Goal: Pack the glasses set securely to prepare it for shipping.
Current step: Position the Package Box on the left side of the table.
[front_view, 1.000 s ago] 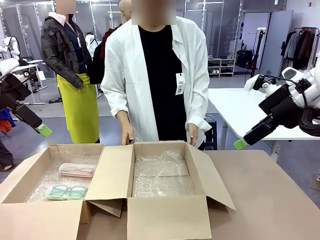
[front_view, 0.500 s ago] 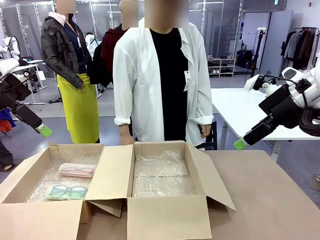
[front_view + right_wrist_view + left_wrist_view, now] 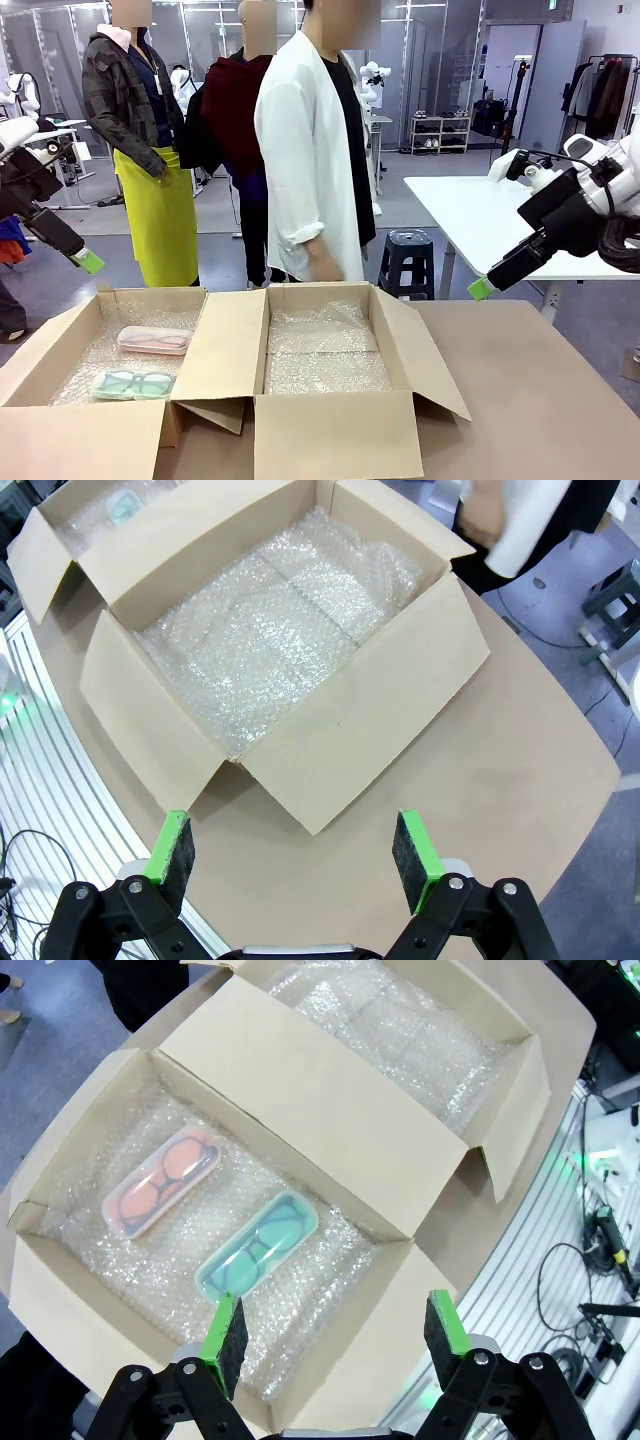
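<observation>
The glasses set lies on bubble wrap in the left cardboard box point(image 3: 60, 335): a pink case point(image 3: 153, 340) farther back and a mint-green case point(image 3: 135, 383) nearer me. From the left wrist view the pink case point(image 3: 162, 1180) and the mint-green case point(image 3: 258, 1245) lie side by side below my left gripper point(image 3: 335, 1330), which is open and holds nothing. That left gripper point(image 3: 88, 262) hovers high off the box's left side. My right gripper point(image 3: 482, 289) hangs open above the table's right, and in its own view this right gripper point(image 3: 295, 855) looks down on the right box point(image 3: 330, 730).
The right box point(image 3: 400, 335) stands open, lined with bubble wrap point(image 3: 325, 350), flaps spread. A person in a white coat point(image 3: 310, 150) stands sideways behind the boxes. Bare brown tabletop point(image 3: 540, 400) lies to the right. A black stool point(image 3: 405, 262) and a white table point(image 3: 480, 215) are behind.
The person has drawn both hands off the right box's far edge and turned sideways. Neither arm has moved, and both cases lie where they were.
</observation>
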`<state>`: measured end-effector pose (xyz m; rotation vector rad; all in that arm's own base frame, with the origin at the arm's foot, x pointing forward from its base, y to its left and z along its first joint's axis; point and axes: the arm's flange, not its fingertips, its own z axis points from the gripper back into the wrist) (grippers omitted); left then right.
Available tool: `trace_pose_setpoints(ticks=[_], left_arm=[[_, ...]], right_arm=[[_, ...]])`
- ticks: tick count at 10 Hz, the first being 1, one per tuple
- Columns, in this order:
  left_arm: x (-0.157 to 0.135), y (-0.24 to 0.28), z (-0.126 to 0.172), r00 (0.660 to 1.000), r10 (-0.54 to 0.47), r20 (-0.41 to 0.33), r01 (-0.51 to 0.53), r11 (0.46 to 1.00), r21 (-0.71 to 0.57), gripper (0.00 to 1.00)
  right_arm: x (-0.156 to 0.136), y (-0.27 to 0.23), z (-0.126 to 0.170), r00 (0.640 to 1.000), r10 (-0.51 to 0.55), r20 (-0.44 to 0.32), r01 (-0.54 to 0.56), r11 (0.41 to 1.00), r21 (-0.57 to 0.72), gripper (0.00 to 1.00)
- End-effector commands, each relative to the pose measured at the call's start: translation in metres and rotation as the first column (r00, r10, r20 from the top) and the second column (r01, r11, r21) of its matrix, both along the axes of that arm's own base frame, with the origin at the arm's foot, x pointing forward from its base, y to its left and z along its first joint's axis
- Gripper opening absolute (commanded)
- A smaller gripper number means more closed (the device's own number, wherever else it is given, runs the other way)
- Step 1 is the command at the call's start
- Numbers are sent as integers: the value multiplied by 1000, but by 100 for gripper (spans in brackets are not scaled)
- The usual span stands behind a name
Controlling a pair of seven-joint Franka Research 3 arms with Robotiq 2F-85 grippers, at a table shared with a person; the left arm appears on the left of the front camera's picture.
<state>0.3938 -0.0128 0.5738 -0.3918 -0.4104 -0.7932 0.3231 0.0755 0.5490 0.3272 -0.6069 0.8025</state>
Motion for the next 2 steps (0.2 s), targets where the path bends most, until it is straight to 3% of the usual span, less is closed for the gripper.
trace_pose_setpoints(ticks=[1,2], left_arm=[[2,0,4,1000,14,6,-14,1000,20,90],[2,0,4,1000,14,6,-14,1000,20,90]], right_arm=[[-1,1,1,1000,4,9,-4,1000,-8,100],[-1,1,1,1000,4,9,-4,1000,-8,100]])
